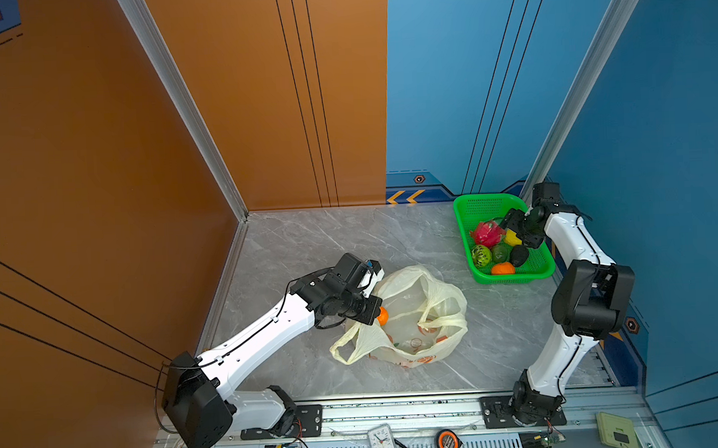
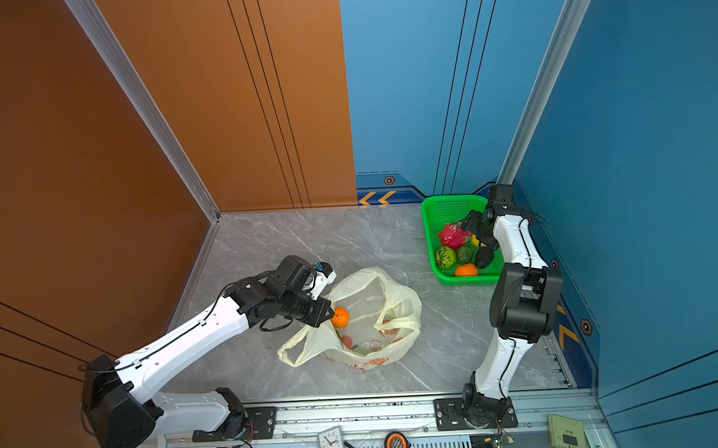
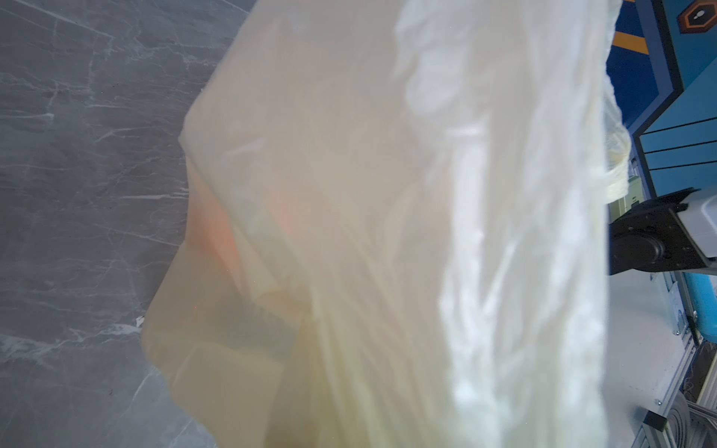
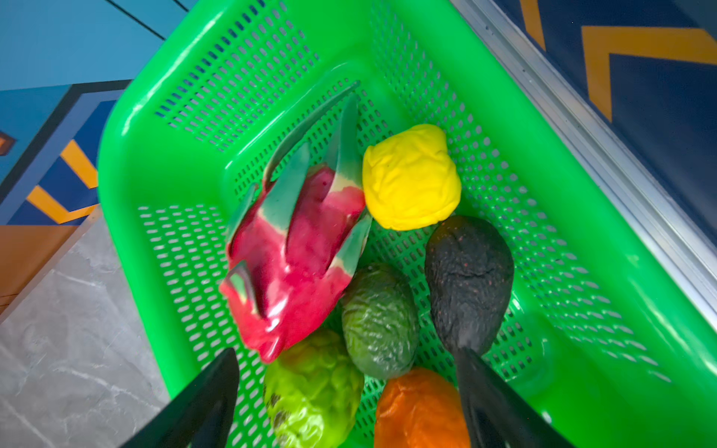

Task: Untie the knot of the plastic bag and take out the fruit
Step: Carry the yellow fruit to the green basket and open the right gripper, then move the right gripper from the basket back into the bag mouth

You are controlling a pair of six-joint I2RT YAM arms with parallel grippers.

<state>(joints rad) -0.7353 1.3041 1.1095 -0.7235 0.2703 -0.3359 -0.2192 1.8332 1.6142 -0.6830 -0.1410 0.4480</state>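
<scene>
The right tool (image 4: 349, 403) is hovering wide open and empty over the green perforated basket (image 4: 232, 77); withdraw vertically. The left tool (image 2: 330, 313), closed, is pinching the translucent cream plastic bag (image 2: 351, 281) beside the round orange fruit (image 2: 341, 317).

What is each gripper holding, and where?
The left gripper pinches the thin cream plastic bag at its mouth edge, beside the round orange fruit. The right gripper, open above the green perforated basket, holds nothing.
</scene>
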